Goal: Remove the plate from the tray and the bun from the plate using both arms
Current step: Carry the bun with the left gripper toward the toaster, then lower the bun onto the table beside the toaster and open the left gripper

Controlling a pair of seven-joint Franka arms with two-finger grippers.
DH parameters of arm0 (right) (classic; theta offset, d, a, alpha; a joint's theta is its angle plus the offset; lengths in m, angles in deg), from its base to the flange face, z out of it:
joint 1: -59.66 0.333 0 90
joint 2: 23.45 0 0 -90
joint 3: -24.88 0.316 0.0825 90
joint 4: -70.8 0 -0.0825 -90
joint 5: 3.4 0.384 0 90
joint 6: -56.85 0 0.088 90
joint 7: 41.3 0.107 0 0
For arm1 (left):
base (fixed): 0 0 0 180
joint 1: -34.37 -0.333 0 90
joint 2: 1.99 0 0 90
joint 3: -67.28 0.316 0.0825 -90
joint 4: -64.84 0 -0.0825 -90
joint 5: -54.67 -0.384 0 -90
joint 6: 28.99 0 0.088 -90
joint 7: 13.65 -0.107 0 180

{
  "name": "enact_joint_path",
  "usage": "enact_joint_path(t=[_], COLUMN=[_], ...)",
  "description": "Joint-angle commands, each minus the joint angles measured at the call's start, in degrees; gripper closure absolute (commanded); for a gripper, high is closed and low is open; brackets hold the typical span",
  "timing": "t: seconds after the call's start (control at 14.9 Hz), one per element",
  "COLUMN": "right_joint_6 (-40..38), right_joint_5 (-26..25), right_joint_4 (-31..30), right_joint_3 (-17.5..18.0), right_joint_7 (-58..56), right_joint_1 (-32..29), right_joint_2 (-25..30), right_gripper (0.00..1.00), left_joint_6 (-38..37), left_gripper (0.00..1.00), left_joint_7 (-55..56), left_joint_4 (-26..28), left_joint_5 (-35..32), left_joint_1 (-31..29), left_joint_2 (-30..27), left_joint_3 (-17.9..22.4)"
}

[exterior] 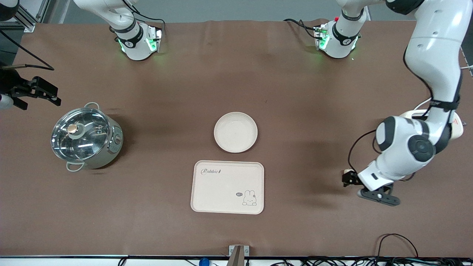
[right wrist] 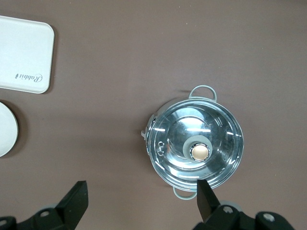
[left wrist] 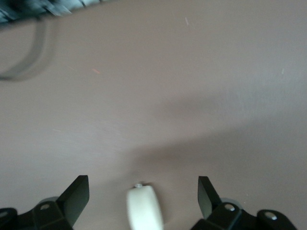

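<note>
The round cream plate (exterior: 235, 132) lies on the brown table mid-table, just farther from the front camera than the rabbit tray (exterior: 227, 187). Its edge shows in the right wrist view (right wrist: 5, 129). The small pale bun (exterior: 347, 172) lies toward the left arm's end of the table. My left gripper (exterior: 349, 178) is low over it and open. In the left wrist view the bun (left wrist: 142, 211) sits between the two spread fingers of the gripper (left wrist: 142, 197), touching neither. My right gripper (exterior: 51, 95) is open and empty, high near the steel pot (exterior: 85, 137).
The lidded steel pot (right wrist: 194, 143) stands toward the right arm's end. The rectangular cream tray also shows in the right wrist view (right wrist: 21, 57). A pale object (exterior: 458, 129) is partly hidden by the left arm. Cables run along the table's near edge.
</note>
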State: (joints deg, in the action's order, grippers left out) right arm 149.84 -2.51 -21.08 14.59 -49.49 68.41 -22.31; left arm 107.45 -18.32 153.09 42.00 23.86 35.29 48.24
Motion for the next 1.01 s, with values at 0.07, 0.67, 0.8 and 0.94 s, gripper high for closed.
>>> enact_joint_path(t=[0.07, 0.67, 0.8, 0.94], right_joint_6=[-0.6, -0.6, -0.7, -0.7], right_joint_5=[-0.1, -0.2, -0.2, -0.2], right_joint_4=[1.0, 1.2, 1.6, 1.5], right_joint_3=[0.1, 0.0, 0.0, 0.0], right_joint_7=[0.8, 0.6, 0.6, 0.4], right_joint_1=[0.0, -0.4, -0.4, -0.4], right_joint_2=[-0.2, -0.1, -0.1, -0.2], right_gripper=[0.0, 0.0, 0.0, 0.0], left_joint_6=[-9.8, -38.4, -45.2, -46.9], left_gripper=[0.0, 0.0, 0.0, 0.0], left_joint_7=[-0.7, -1.5, -0.2, 1.0], left_joint_4=[0.7, -5.5, -5.2, -3.7], left_joint_5=[-0.2, 11.0, 13.4, 15.3], left_joint_1=[-1.3, 4.1, 8.5, 11.4], left_joint_2=[-12.1, -30.7, -34.2, -36.5], left_joint_3=[-1.0, 8.1, 15.2, 18.8])
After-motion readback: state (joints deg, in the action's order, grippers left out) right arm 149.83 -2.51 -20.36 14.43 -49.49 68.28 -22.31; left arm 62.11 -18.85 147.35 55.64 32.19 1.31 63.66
